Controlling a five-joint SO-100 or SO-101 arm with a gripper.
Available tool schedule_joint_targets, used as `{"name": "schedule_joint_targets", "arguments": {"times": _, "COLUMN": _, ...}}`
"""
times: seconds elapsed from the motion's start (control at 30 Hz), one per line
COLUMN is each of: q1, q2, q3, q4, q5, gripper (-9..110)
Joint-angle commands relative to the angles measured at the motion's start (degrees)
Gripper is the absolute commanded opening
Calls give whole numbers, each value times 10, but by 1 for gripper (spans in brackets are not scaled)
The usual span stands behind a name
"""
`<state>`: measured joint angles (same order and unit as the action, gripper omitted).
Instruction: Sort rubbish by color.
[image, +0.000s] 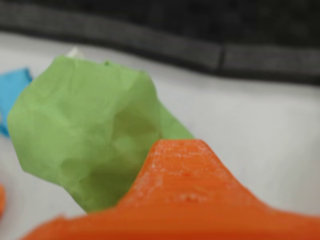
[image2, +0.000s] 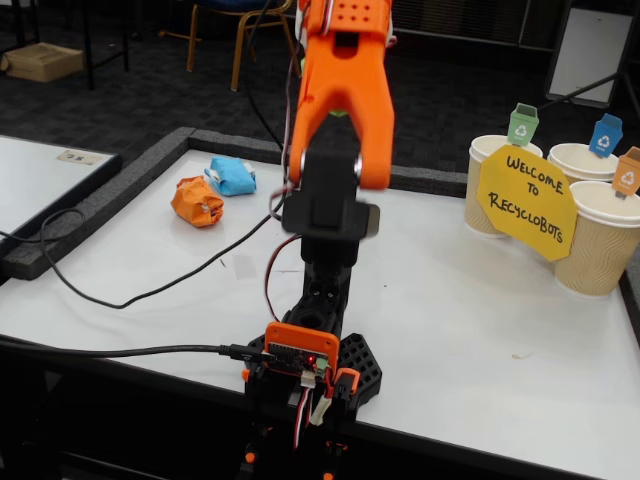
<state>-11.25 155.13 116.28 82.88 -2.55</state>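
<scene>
Green paper ball (image: 87, 135): seen in the wrist view directly ahead of the orange gripper (image: 175, 150), close up; held in the shut jaws. Light blue ball (image2: 231, 176) and orange ball (image2: 197, 201): lay together well left of the jaws in the fixed view.

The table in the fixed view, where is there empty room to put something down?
The widest bare stretch of the white table lies between the robot arm and the paper cups. The front left is bare except for a black cable. The back left is crowded, with the orange paper ball and the blue paper ball.
</scene>
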Motion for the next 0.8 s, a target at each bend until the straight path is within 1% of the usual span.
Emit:
{"name": "schedule_joint_targets", "arguments": {"times": 0.0, "q1": 21, "q2": 72, "q3": -13, "q4": 25, "q5": -15, "gripper": 0}}
{"name": "schedule_joint_targets", "arguments": {"times": 0.17, "q1": 38, "q2": 94, "q3": -12, "q4": 53, "q5": -15, "gripper": 0}}
{"name": "schedule_joint_targets", "arguments": {"times": 0.4, "q1": 98, "q2": 95, "q3": -22, "q4": 62, "q5": -15, "gripper": 0}}
{"name": "schedule_joint_targets", "arguments": {"times": 0.77, "q1": 256, "q2": 96, "q3": -66, "q4": 73, "q5": -15, "gripper": 0}}
